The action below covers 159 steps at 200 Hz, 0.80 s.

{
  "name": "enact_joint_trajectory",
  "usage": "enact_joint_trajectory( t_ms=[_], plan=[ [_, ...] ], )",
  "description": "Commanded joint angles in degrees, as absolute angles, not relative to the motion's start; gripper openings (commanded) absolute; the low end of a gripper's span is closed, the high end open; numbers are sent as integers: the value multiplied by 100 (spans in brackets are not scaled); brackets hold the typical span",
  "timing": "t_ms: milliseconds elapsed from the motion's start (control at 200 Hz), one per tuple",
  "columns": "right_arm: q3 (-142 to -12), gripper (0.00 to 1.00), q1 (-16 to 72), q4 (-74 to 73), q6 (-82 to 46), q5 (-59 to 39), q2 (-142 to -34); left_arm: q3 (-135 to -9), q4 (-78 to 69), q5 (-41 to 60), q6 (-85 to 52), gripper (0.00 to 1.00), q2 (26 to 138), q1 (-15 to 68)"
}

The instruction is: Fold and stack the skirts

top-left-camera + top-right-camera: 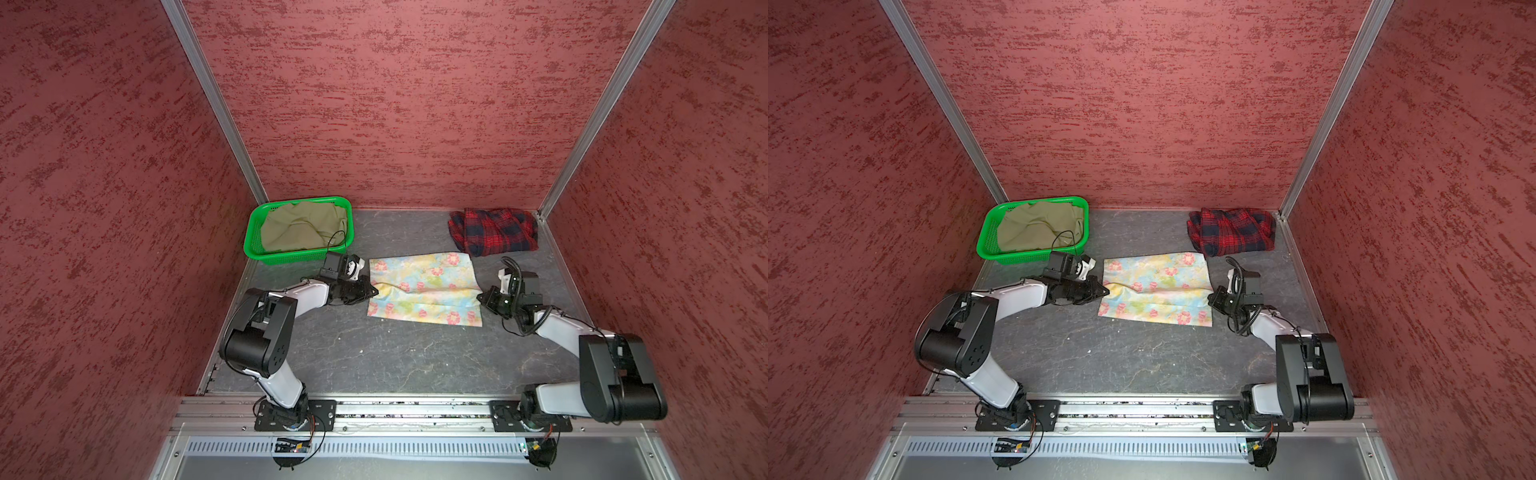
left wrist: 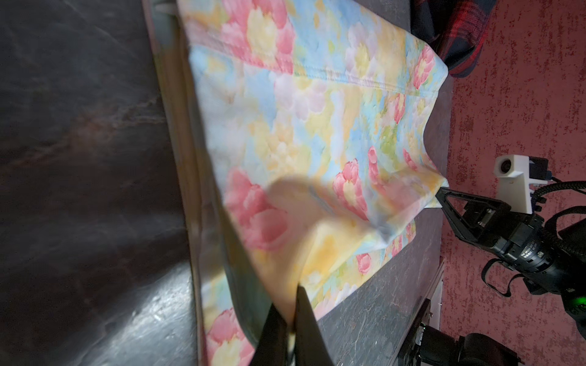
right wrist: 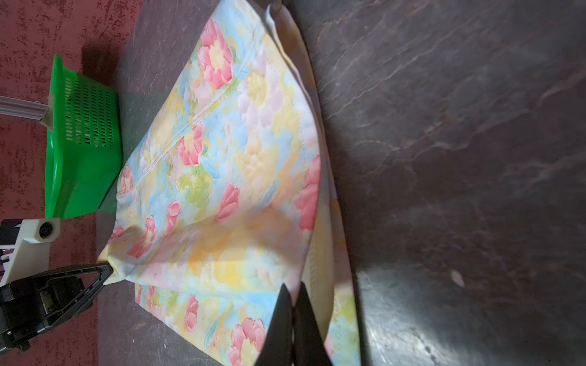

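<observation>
Both side edges of the floral skirt (image 1: 424, 286) are pinched tight in my left gripper (image 1: 375, 292) and right gripper (image 1: 478, 297).

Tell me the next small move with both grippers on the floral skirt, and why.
Probably raise both together a little, keeping the cloth taut: the left gripper and right gripper are shut on opposite side edges of the floral skirt, which lies mostly flat, so folding needs it lifted first.
</observation>
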State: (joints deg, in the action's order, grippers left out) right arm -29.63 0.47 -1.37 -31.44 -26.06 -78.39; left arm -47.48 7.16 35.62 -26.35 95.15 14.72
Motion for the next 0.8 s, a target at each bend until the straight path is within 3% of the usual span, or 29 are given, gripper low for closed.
enact_joint_trajectory(
  t_ms=[0,100,441,791],
  plan=[
    [-3191,0,-58,82,-3016,-2430,-7645,-4849,892,3448,-2562,7,9261,1374],
    [-3356,0,-78,228,-2984,-2384,-7544,-4992,1096,3358,-2584,0,9189,1352],
    [-4143,0,-89,1129,-2835,-2174,-7100,-5515,1767,3198,-2488,0,8734,1301],
    [-3919,0,-96,2263,-2995,-2073,-6287,-4716,1509,3003,-2657,0,8414,1385]
  ],
)
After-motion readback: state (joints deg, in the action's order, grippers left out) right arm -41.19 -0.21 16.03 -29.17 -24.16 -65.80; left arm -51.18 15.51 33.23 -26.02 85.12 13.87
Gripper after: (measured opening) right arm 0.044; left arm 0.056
